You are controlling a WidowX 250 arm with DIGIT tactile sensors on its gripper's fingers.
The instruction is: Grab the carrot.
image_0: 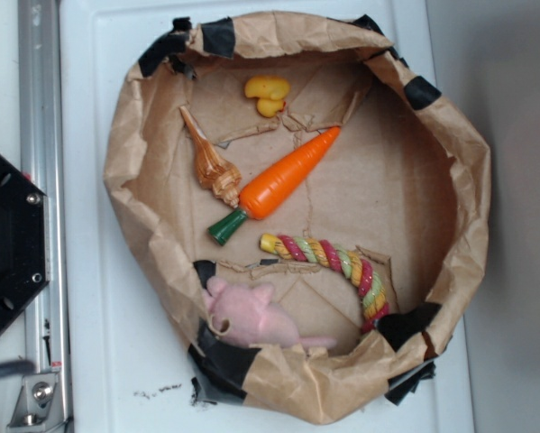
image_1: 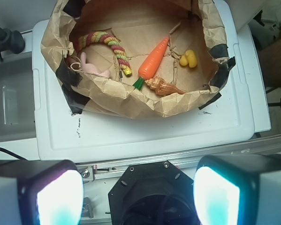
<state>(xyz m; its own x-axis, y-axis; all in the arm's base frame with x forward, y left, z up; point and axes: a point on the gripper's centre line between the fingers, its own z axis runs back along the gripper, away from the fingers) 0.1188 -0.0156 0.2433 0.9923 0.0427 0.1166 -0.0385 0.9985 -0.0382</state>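
Well back – hand (image_1: 139, 187) spread wide | carrot (image_1: 153, 60) untouched – inside bag (image_1: 145, 104)

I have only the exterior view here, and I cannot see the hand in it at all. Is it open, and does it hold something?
Observer: In the wrist view the hand is open. Its two fingers are wide apart and nothing is between them.
Operator: Is it above the carrot?
Observer: No. It is above the black base, outside the paper bag. The carrot lies far ahead, inside the bag.
Operator: From the hand's side, what comes first?
Observer: The near wall of the bag, then the seashell, which lies beside the carrot's green end.
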